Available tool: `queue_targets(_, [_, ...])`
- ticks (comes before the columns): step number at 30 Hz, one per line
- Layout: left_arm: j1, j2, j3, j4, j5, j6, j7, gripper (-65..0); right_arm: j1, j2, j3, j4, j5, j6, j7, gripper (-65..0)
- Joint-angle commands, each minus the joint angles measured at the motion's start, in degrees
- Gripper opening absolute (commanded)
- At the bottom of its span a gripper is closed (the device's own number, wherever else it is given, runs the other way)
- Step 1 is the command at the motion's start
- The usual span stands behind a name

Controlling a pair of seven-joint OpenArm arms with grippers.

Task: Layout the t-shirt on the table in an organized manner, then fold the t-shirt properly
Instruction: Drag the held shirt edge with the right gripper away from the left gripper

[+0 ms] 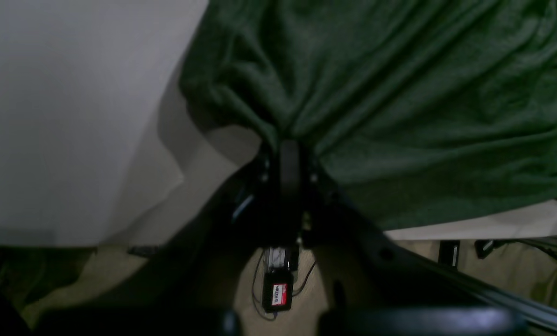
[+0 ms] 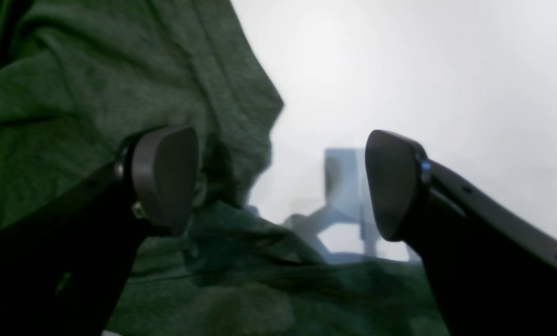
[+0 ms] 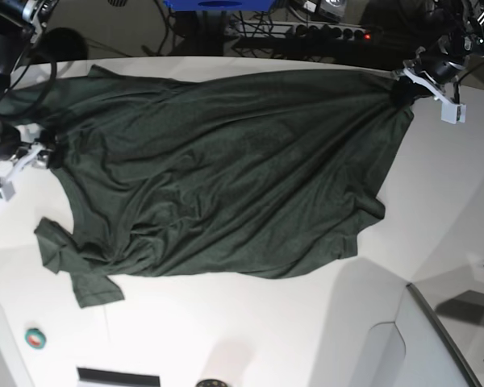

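T-shirt (image 3: 218, 173) lies spread on the table (image 3: 250, 339), long axis running across the base view, sleeves at its left end. Right gripper (image 2: 280, 184) at that left end, jaws wide apart, holding nothing. Left gripper (image 1: 290, 156) at the right end, clamped on a bunched corner of fabric.

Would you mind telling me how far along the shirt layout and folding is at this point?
Mostly done: the t-shirt lies spread across the table, though wrinkled, with one sleeve bunched.

In hand: the left gripper is shut on a shirt corner at the table edge; the right gripper hangs open over the opposite edge, holding nothing.

Left: smoothing, and every fold.
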Motion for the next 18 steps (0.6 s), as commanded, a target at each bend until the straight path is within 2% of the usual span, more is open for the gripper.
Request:
queue_targets(1, [0.15, -0.95, -0.41, 1.08, -1.14, -0.54, -0.91, -65.0, 0.97, 0.78, 0.31, 0.76, 0.80, 0.08, 0.82, -13.4])
queue_targets(7, [0.32, -0.95, -0.59, 1.08, -1.14, -0.54, -0.91, -65.0, 0.09, -0.28, 0.40, -0.73, 0.80, 0.08, 0.91, -13.5])
queue_targets(9, [0.85, -0.95, -0.67, 1.08, -1.14, -0.54, -0.91, -65.0, -1.67, -0.36, 1.37, 4.19, 0.89, 0.08, 1.34, -13.5])
queue_targets(13, [1.03, -0.95, -0.67, 1.08, -1.14, -0.54, -0.91, -65.0, -6.15, -2.21, 7.96, 17.90, 0.10, 0.08, 5.04, -13.5])
queue_targets(15, [1.03, -0.95, -0.67, 1.08, -1.14, -0.54, -0.91, -65.0, -6.42, -2.04, 11.65, 19.66, -2.10, 0.08, 4.86, -13.5])
queue_targets(18, [1.03, -0.95, -0.67, 1.08, -1.14, -0.54, -0.91, -65.0, -6.15, -0.45, 17.37, 18.34, -8.34, -5.24, 7.23, -13.5])
